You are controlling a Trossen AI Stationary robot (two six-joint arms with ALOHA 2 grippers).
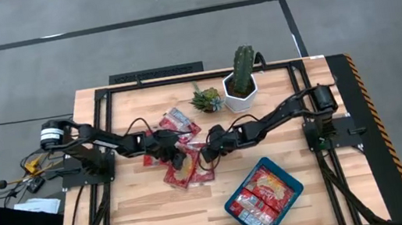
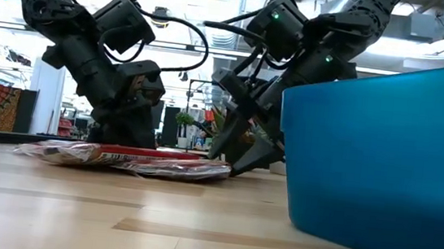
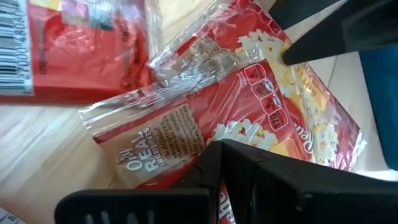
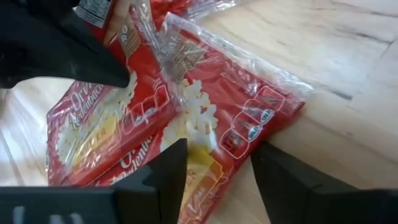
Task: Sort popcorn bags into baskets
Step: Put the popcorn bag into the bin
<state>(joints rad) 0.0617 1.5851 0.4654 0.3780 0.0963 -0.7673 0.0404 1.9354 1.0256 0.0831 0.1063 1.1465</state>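
Near the centre of the high view, a loose pile of popcorn bags lies flat on the wooden counter. Both arms meet over this pile. The uppermost bag in the pile runs its long axis diagonally, from upper left to lower right of the frame. The lower ones overlap under the grippers, so their edges and count cannot be made out there.

The left gripper comes in from the left and the right gripper from the right, almost tip to tip. In the right wrist view its fingers stand spread, with a large bag's yellow popcorn picture showing between them. The left gripper's fingers are down on a bag, pressed together.

At the lower right of the high view sits the teal basket, turned diagonally, with several bags lying inside along its length. In the low view its wall blocks the right side of the frame.
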